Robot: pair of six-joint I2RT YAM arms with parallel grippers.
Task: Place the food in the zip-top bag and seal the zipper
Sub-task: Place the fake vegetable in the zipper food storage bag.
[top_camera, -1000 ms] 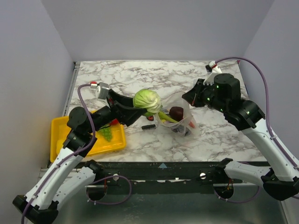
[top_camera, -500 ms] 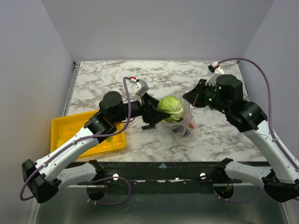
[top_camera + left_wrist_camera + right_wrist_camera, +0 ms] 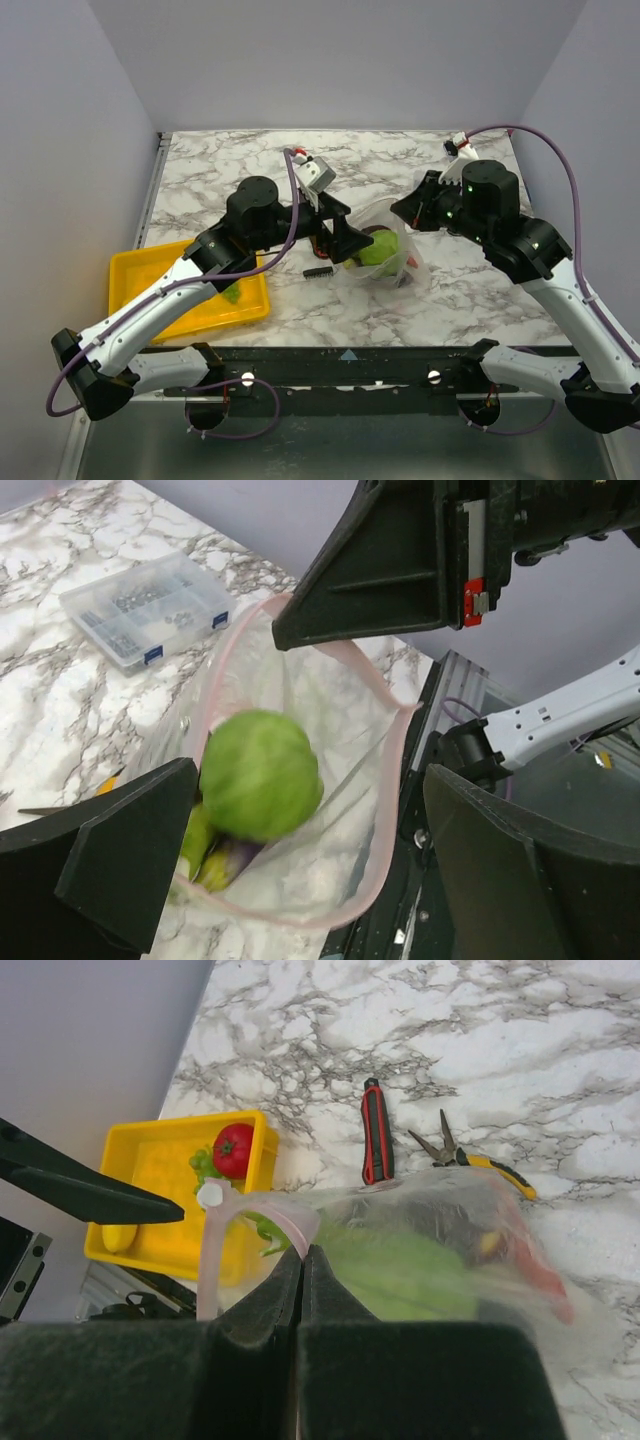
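The clear zip-top bag (image 3: 392, 262) stands open at the table's middle, its pinkish zipper (image 3: 385, 780) ringing the mouth. A round green food (image 3: 260, 775) sits loose inside it on other foods, and also shows in the top view (image 3: 378, 248). My left gripper (image 3: 350, 238) is open and empty at the bag's mouth, fingers (image 3: 110, 870) spread wide. My right gripper (image 3: 303, 1252) is shut on the bag's zipper rim and holds it up. A red tomato (image 3: 232, 1148) and green grapes (image 3: 230, 293) lie in the yellow tray (image 3: 140, 290).
A red utility knife (image 3: 375, 1130) and yellow-handled pliers (image 3: 470, 1155) lie on the marble beside the bag. A clear parts box (image 3: 150, 605) sits farther off. The tray is at the front left, near the table edge.
My left arm swung right, carrying the round green food farther over the bag. It opened, and the food now lies inside the bag. The right gripper held still.
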